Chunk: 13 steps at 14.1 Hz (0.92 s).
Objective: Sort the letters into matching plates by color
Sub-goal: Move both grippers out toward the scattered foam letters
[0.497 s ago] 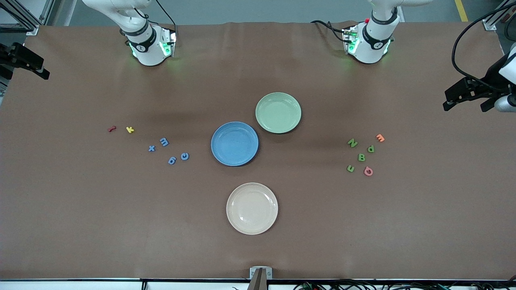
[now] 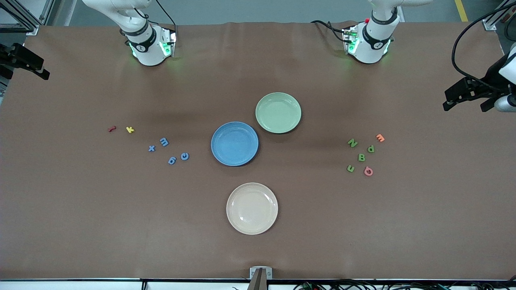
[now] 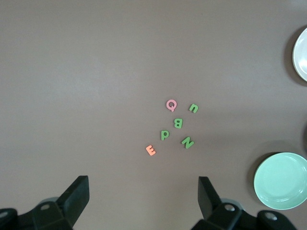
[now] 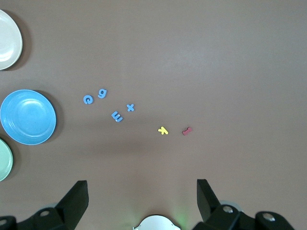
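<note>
Left pincer (image 3: 144, 201) off to the side of green letters (image 3: 178, 123) — right pincer (image 4: 142, 201) off to the side of blue letters (image 4: 109, 105).

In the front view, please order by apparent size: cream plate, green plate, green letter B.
1. cream plate, looks largest, but it is nearer the camera, so unsure against the green plate.
2. green plate.
3. letter B, far smallest.

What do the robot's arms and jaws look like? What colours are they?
Both arms are white with black bands and green lights glowing at their bases. Black cables run to the left arm's base. The left gripper and the right gripper each have two black, wedge-shaped jaws on a black body.
</note>
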Each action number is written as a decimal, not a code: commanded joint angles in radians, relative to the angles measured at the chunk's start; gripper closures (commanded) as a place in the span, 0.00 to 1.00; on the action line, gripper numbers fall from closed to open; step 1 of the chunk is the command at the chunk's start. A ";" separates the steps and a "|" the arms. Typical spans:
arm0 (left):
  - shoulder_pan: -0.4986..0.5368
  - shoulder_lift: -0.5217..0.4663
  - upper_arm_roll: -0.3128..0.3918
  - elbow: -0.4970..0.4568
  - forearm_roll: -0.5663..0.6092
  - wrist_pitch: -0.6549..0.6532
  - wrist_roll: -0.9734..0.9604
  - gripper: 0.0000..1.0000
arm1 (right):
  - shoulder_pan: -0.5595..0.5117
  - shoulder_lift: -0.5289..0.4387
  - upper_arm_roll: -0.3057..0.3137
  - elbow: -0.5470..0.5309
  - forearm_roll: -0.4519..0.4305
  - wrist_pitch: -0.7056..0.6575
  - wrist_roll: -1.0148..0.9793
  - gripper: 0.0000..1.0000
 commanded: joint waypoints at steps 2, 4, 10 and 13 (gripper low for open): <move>0.003 0.016 0.001 0.002 -0.016 -0.022 0.001 0.00 | -0.011 -0.011 0.007 -0.005 0.017 -0.003 0.007 0.00; 0.003 0.041 0.001 -0.008 -0.016 -0.042 -0.004 0.00 | -0.012 -0.006 0.007 -0.003 0.015 -0.004 0.007 0.00; -0.008 0.119 -0.002 -0.159 -0.016 0.122 -0.007 0.00 | -0.018 0.072 0.007 -0.002 0.015 0.000 0.006 0.00; -0.011 0.185 -0.004 -0.215 -0.015 0.229 -0.007 0.00 | -0.021 0.123 0.005 -0.001 0.003 0.059 -0.002 0.00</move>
